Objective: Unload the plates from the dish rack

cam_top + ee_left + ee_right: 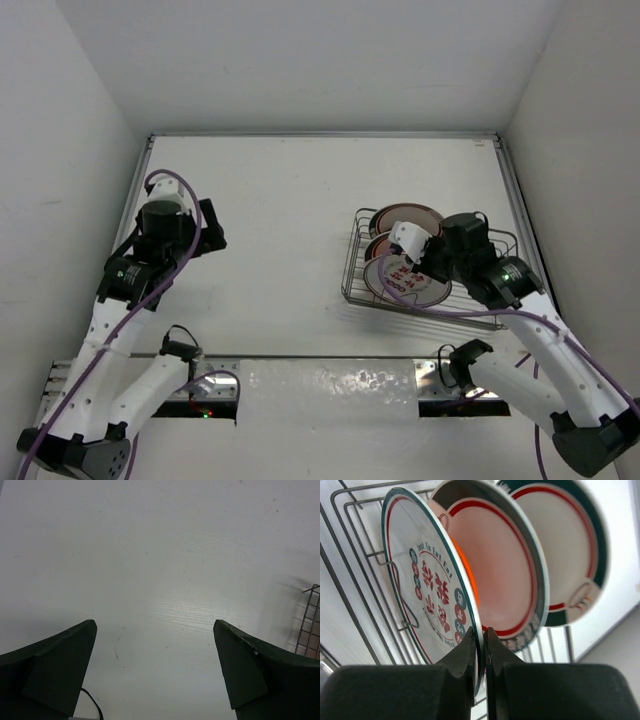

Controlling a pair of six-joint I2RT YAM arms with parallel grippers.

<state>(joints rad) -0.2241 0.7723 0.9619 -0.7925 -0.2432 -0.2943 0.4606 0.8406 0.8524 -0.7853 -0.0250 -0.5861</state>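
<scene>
The silver wire dish rack stands on the right of the table and holds four plates on edge. My right gripper is shut on the rim of the nearest one, a white plate with red marks and a green edge, seen from above as the front plate. Behind it stand a red-rimmed plate with an orange one tucked against it, then a green-and-red rimmed plate. My left gripper is open and empty over bare table, far left of the rack.
White walls enclose the table on three sides. A metal rail runs along the near edge between the arm bases. The rack's wire prongs stand close to the gripped plate.
</scene>
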